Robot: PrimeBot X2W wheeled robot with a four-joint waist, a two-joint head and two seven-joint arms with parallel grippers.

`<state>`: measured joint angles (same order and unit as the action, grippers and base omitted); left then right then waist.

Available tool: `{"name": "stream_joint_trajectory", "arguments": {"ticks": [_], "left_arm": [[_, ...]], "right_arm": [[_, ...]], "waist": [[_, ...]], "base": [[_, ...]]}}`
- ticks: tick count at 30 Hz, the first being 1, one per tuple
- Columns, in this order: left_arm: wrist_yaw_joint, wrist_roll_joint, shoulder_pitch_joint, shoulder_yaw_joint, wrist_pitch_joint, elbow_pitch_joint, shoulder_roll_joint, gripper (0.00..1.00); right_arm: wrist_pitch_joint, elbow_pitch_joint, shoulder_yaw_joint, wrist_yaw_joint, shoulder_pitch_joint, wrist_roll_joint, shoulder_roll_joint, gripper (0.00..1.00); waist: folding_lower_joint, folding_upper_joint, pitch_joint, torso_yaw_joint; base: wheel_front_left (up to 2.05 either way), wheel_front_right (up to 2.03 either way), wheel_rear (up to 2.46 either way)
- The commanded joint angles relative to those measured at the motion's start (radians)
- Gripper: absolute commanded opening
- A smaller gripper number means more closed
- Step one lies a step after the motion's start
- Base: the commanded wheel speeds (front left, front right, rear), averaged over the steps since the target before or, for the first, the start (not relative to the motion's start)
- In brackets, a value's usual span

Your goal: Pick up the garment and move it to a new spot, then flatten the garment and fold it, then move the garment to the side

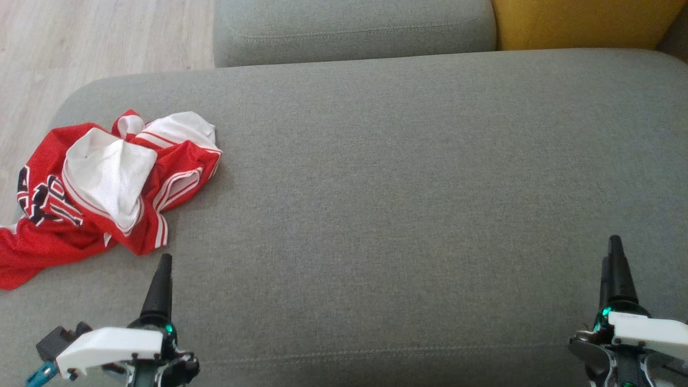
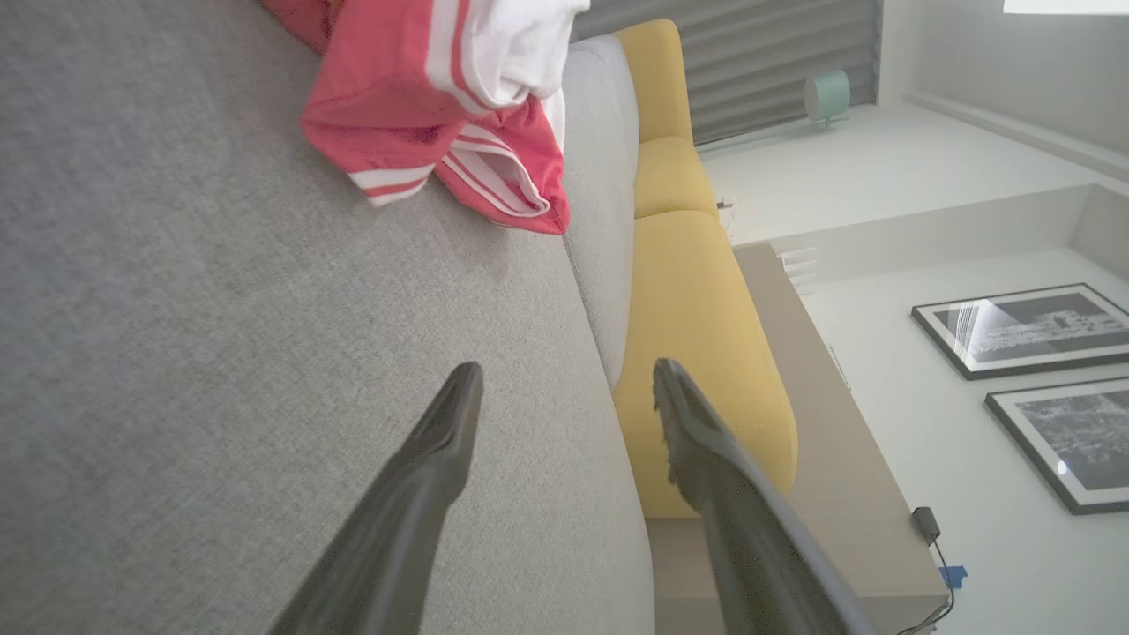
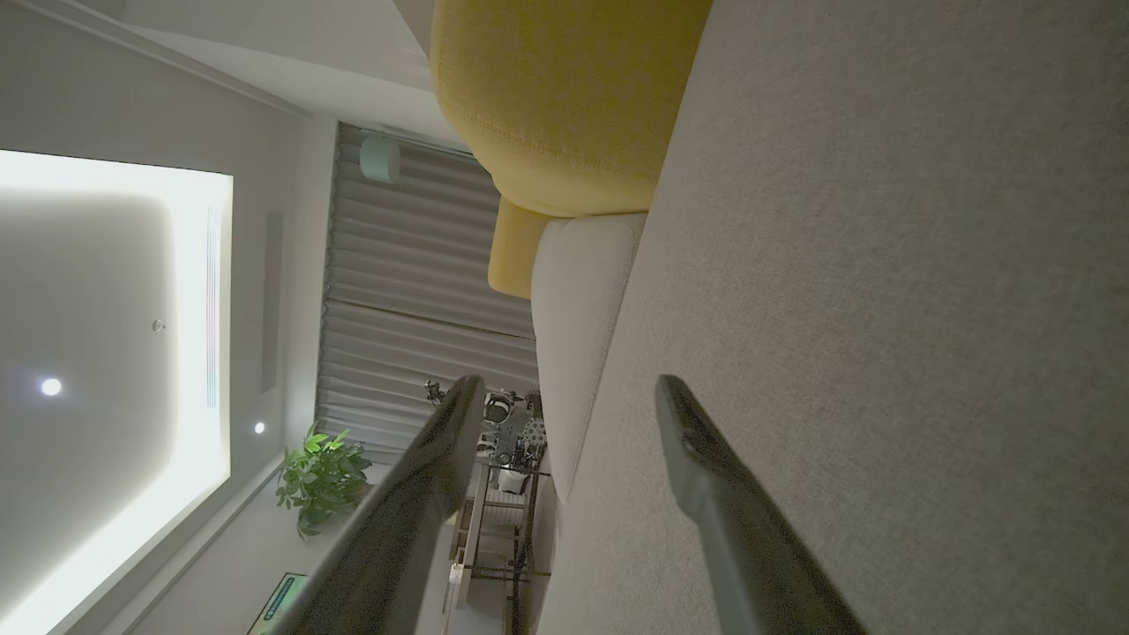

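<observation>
The red jersey (image 1: 102, 188) lies crumpled at the left end of the grey sofa seat (image 1: 408, 177), white inside turned up, striped trim and black letters showing. Its lower left part hangs over the seat's edge. In the left wrist view the jersey (image 2: 450, 97) sits at the top, well ahead of the fingers. My left gripper (image 1: 164, 263) hovers just below and right of the jersey, open and holding nothing, as the left wrist view (image 2: 564, 379) confirms. My right gripper (image 1: 613, 250) stays at the lower right, far from the jersey; its own wrist view (image 3: 569, 392) shows it open and empty.
A grey back cushion (image 1: 349, 27) and a yellow cushion (image 1: 580, 21) line the far side of the seat. Wooden floor (image 1: 97, 37) lies beyond the seat's left end. The wide grey seat stretches between the two grippers.
</observation>
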<state>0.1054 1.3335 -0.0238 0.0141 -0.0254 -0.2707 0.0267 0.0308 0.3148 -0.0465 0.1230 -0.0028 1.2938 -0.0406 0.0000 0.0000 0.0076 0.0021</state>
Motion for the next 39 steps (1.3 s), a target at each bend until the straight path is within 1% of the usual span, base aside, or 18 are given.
{"name": "stream_joint_trajectory", "arguments": {"ticks": [1,8,11,39], "left_arm": [[0.002,-0.011,0.047,0.007,0.004,0.038,0.01,1.0],[-0.013,-0.113,0.046,-0.022,0.025,0.067,0.011,1.0],[-0.027,-0.168,0.047,-0.035,0.037,0.084,0.011,1.0],[-0.078,-0.537,0.046,-0.121,0.118,0.188,0.015,1.0]], "right_arm": [[-0.009,-0.041,0.011,0.002,-0.043,-0.018,-0.006,1.0],[-0.03,-0.058,0.053,0.002,-0.045,-0.119,-0.008,1.0],[-0.041,-0.06,0.076,0.003,-0.047,-0.176,-0.012,1.0],[-0.123,-0.105,0.19,0.004,-0.054,-0.526,-0.012,1.0]], "waist": [[0.0,0.0,0.0,0.0],[0.0,0.0,-0.002,-0.001],[0.0,0.0,-0.004,-0.001],[0.0,0.0,-0.011,-0.005]], "base": [[0.0,0.0,0.0],[0.0,0.0,0.0],[0.0,0.0,0.0],[0.0,0.0,0.0]]}}
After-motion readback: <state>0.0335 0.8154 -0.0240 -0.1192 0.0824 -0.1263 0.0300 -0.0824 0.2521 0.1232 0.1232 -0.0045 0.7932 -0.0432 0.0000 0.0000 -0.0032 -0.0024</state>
